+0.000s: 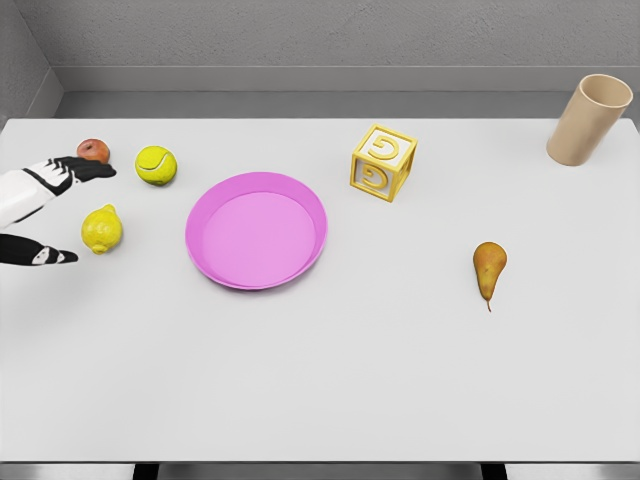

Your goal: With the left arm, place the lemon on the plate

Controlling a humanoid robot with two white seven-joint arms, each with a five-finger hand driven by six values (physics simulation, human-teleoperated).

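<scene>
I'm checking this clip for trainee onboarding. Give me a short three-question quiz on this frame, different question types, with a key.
1. True or false: the lemon already lies on the pink plate.
2. Which thing sits nearest the left hand? A) pear B) lemon C) beige cup
3. Fill in: the yellow ball beside the small red fruit is a ____ ball.

Key: 1 false, it lies on the table left of the plate; 2 B; 3 tennis.

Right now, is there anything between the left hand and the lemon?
No. In the head view the left hand is spread open just left of the lemon, with only bare table in the gap.
</scene>
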